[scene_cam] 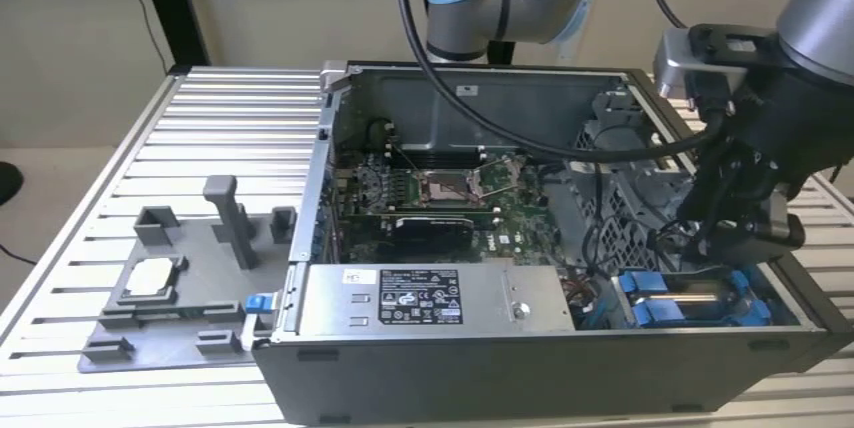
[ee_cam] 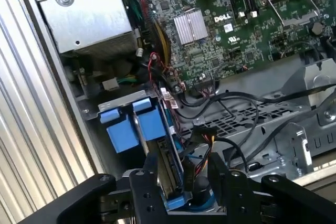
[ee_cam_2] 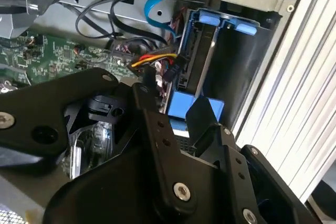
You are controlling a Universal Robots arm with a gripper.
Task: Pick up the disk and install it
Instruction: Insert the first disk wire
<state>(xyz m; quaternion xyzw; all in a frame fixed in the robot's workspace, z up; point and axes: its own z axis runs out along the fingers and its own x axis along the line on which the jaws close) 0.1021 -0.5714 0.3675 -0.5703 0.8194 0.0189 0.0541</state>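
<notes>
Silver slatted table (scene_cam: pixel 227 138) carries the case (scene_cam: pixel 534 378); claw (ee_cam: pixel 182 165) open at the disk (ee_cam: pixel 168 178).

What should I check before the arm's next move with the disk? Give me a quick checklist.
1. Case open: ok.
2. Disk in the corner bay: ok.
3. End effector right at the disk: ok.
4. Disk fully seated: cannot tell.
5. Cables clear of the end effector: not ok, they run right beside it.
</notes>
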